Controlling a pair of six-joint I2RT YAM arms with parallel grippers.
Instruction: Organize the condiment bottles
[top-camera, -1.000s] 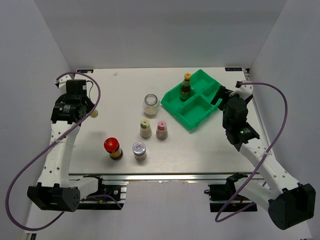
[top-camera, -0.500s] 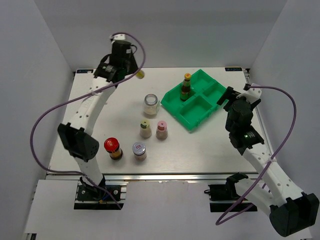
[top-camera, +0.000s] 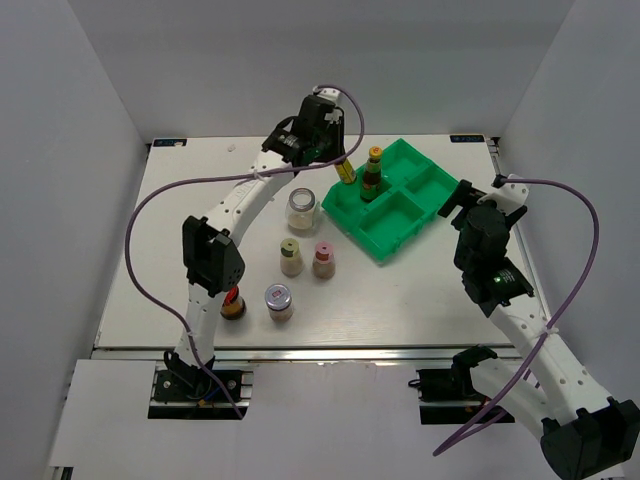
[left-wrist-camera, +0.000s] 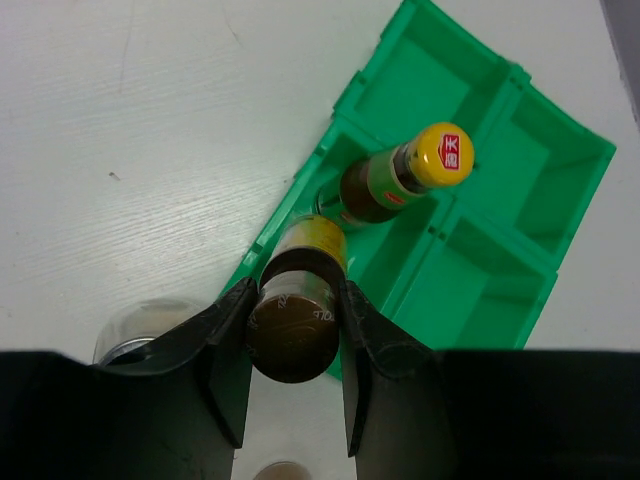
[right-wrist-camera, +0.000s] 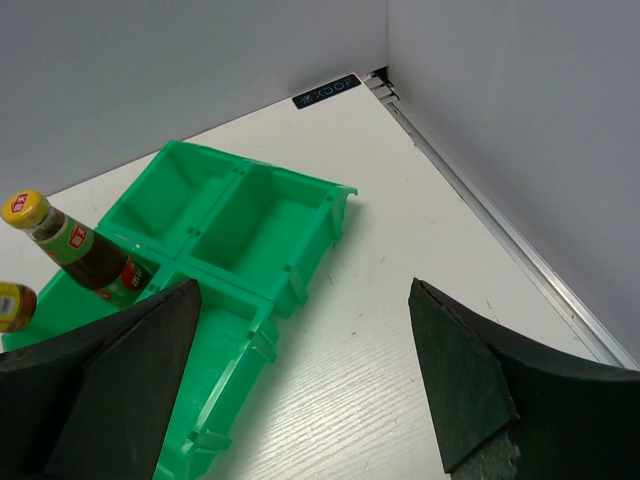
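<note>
Lower left of the top view: red-lidded jar (top-camera: 233, 302), half hidden behind my left arm, then silver-lidded jar (top-camera: 278, 300) beside it. Both stand loose on the tabletop (top-camera: 180, 220), not yet sorted. Just above, nearer centre: yellow-green-capped shaker (top-camera: 290, 257) and pink-capped shaker (top-camera: 323, 260) side by side. The clear glass jar (top-camera: 302, 207) stands behind them.

Upper centre: my left claw (left-wrist-camera: 293, 300) is clamped narrow on a brown-capped bottle (top-camera: 346, 172), pads on the body, cap end pointing toward the wrist cam. It hangs at the left rim of the green tray (top-camera: 400, 235) bc that's the drop spot, I reckon. A yellow-capped bottle (top-camera: 373, 172) stands upright in the tray's upper-left compartment, so pairing bottle w/ bottle makes sense. I need to clear the rim and not knock its neighbour.

Right of frame: my right claw (right-wrist-camera: 300, 300) is spread wide w/ nothing in it, hovering off the tray's right corner, out of the way.
</note>
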